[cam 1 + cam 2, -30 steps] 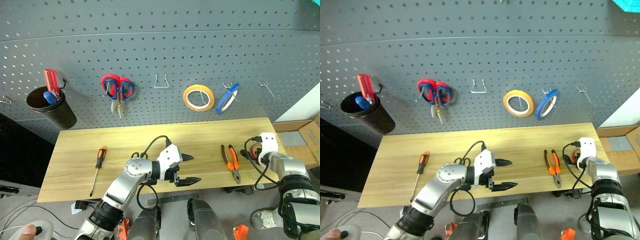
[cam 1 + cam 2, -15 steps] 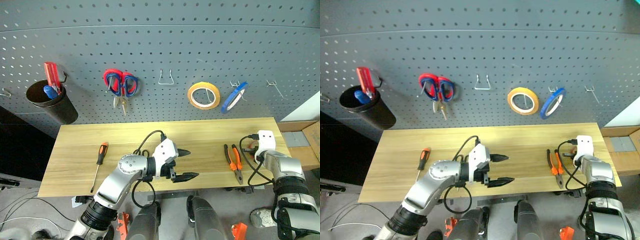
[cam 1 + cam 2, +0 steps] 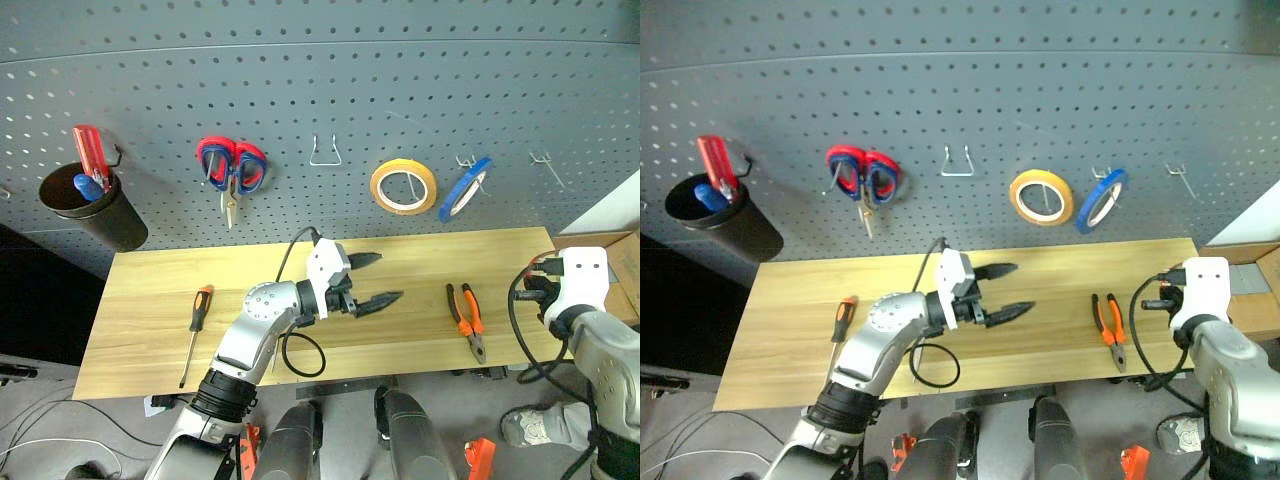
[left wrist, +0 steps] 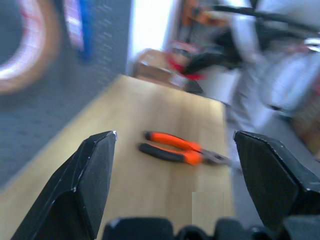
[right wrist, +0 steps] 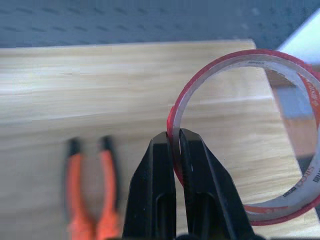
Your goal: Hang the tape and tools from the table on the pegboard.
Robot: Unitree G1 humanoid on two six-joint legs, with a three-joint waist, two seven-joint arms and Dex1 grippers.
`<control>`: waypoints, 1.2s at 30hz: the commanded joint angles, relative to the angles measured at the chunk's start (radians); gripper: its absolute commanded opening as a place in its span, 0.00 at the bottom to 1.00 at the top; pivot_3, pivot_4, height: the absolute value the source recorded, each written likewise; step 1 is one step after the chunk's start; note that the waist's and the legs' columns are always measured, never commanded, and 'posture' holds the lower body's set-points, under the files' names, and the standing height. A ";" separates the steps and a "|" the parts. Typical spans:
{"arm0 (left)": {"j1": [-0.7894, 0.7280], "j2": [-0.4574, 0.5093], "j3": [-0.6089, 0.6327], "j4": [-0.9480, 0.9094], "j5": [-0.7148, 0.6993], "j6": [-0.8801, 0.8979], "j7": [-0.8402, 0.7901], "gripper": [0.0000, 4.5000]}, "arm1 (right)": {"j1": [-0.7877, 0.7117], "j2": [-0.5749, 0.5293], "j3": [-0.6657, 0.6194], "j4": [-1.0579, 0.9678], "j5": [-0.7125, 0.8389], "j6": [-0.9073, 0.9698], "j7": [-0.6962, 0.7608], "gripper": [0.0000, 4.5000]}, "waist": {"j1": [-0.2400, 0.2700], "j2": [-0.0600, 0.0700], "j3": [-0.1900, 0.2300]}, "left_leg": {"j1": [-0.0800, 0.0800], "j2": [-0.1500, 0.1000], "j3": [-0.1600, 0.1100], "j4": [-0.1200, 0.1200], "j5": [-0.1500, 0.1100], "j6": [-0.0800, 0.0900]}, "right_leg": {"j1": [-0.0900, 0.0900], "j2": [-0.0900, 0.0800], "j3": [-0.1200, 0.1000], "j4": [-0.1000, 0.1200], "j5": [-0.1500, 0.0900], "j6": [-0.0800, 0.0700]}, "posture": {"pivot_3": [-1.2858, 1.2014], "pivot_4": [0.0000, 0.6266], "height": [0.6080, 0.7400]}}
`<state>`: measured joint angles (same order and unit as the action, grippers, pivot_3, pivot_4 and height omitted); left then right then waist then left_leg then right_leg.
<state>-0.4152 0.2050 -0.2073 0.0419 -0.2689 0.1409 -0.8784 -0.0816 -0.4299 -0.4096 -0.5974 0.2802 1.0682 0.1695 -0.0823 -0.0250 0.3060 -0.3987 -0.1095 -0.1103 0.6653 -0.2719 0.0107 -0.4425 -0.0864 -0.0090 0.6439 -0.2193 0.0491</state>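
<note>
Three rolls of tape are on show, and only the thin red ring-shaped roll of tape has changed. A second ago it lay at the right end of the long pale wood-plank table with the right gripper down beside it. Now the two black fingers are pinched tight on the ring's edge. From the head views, the arm has lifted clear, out at about four o'clock from the table's middle. I'd judge the pick done and the carry to a hook next.

Going left to right along the large dark grey pegboard:
- One black cup hangs at nine o'clock, with one red-handled screwdriver in it.
- One pair of red-and-blue-handled scissors comes next.
- One bare wire loop hook sits near twelve.
- One wide yellow roll and one blue roll hang at two o'clock.
- One bare prong hook is beyond them.

Three tools lie on the table, one a pair of black-handled scissors partly hidden under the left arm. One slim orange-and-black-handled screwdriver is at eight o'clock. One pair of orange-and-black-handled pliers is at four.

Between them the left gripper hovers with its fingers spread wide, holding nothing and pointing towards the pliers. It has drifted from the near edge to over the middle of the planks.
</note>
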 commanded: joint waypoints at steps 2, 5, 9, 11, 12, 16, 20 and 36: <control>-0.024 -0.037 0.037 0.016 -0.022 -0.067 0.024 0.90 | -0.008 -0.002 -0.014 -0.127 0.022 -0.102 0.021 0.01 | -0.020 0.000 0.000 | 0.000 -0.001 0.004 0.001 0.000 0.001 | 0.000 0.000 0.001 0.000 0.002 0.002 | 0.37 0.45 1.00; -0.023 -0.045 0.058 0.010 -0.020 -0.092 0.047 0.90 | -0.125 0.033 -0.014 -0.098 0.029 -0.175 -0.015 0.01 | -0.042 0.001 -0.001 | 0.001 0.000 0.005 0.001 0.001 0.002 | 0.000 0.000 0.001 0.000 0.004 0.002 | 0.37 0.41 1.00; -0.023 -0.055 0.073 -0.004 -0.012 -0.122 0.080 0.90 | -0.240 0.017 0.029 0.054 -0.023 -0.309 -0.011 0.01 | -0.056 0.002 -0.005 | 0.002 0.000 0.004 0.001 0.003 0.005 | 0.000 0.000 0.000 0.001 0.007 0.000 | 0.39 0.38 1.00; -0.020 -0.052 0.077 -0.012 -0.008 -0.126 0.090 0.90 | -0.286 0.018 0.040 0.124 -0.023 -0.368 -0.001 0.01 | -0.055 0.003 -0.009 | 0.002 0.000 0.004 0.001 0.004 0.005 | 0.000 0.001 -0.001 0.002 0.008 -0.001 | 0.40 0.37 1.00; -0.015 -0.048 0.080 -0.018 -0.006 -0.127 0.099 0.90 | -0.307 0.013 0.049 0.165 -0.023 -0.393 0.010 0.01 | -0.056 0.003 -0.009 | 0.002 0.000 0.004 0.001 0.004 0.004 | 0.000 0.001 0.000 0.002 0.009 -0.001 | 0.40 0.37 1.00; 0.004 -0.035 0.084 -0.048 -0.005 -0.120 0.118 0.90 | -0.349 -0.001 0.080 0.278 -0.026 -0.448 0.047 0.01 | -0.055 0.005 -0.014 | 0.001 0.000 0.005 0.001 0.005 0.003 | 0.000 0.001 0.001 0.002 0.010 -0.002 | 0.41 0.34 1.00; 0.025 -0.023 0.080 -0.076 0.003 -0.118 0.138 0.90 | -0.364 -0.003 0.077 0.379 -0.004 -0.507 0.091 0.01 | -0.050 0.005 -0.017 | 0.001 -0.001 0.005 0.001 0.005 0.003 | 0.000 0.001 0.001 0.001 0.010 -0.002 | 0.42 0.33 1.00; 0.027 -0.005 0.087 -0.104 0.005 -0.106 0.193 0.90 | -0.585 0.011 0.170 0.924 -0.062 -0.800 0.184 0.05 | -0.044 0.008 -0.026 | 0.002 0.000 0.007 0.002 0.006 0.003 | 0.000 0.001 0.002 0.003 0.012 -0.004 | 0.44 0.32 1.00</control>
<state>-0.3801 0.1973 -0.1214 -0.0139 -0.2636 0.0404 -0.6878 -0.6435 -0.4116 -0.2397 0.3011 0.2292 0.3073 0.3501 -0.1264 -0.0173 0.2798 -0.3964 -0.1098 -0.1031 0.6679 -0.2662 0.0137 -0.4428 -0.0853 -0.0066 0.6469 -0.2068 0.0453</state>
